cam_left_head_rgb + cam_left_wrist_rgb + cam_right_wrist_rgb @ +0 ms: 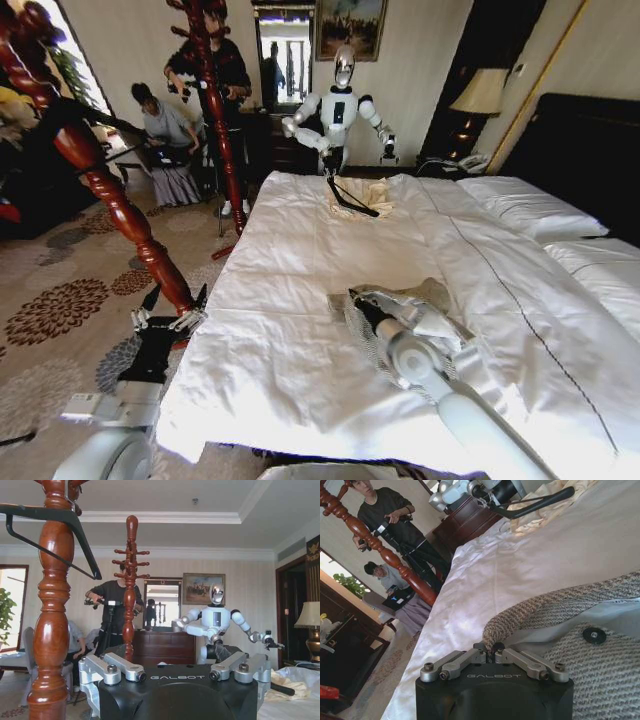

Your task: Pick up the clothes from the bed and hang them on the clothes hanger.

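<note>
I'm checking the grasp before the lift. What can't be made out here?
- Jacket in the head view: the right gripper and its arm cover much of it.
- Grip depth in the right wrist view: the shut fingertips sit at the collar edge.
- Hanger in the left wrist view: cut off by the edge, hook visible in front of the post.

The jacket point(420, 305) lies on the bed point(300, 270) under my right gripper point(362, 312). My left gripper point(168, 318) hangs off the bed's left edge, beside a wooden post point(120, 210). Farther up the bed lies a hanger point(352, 198).
</note>
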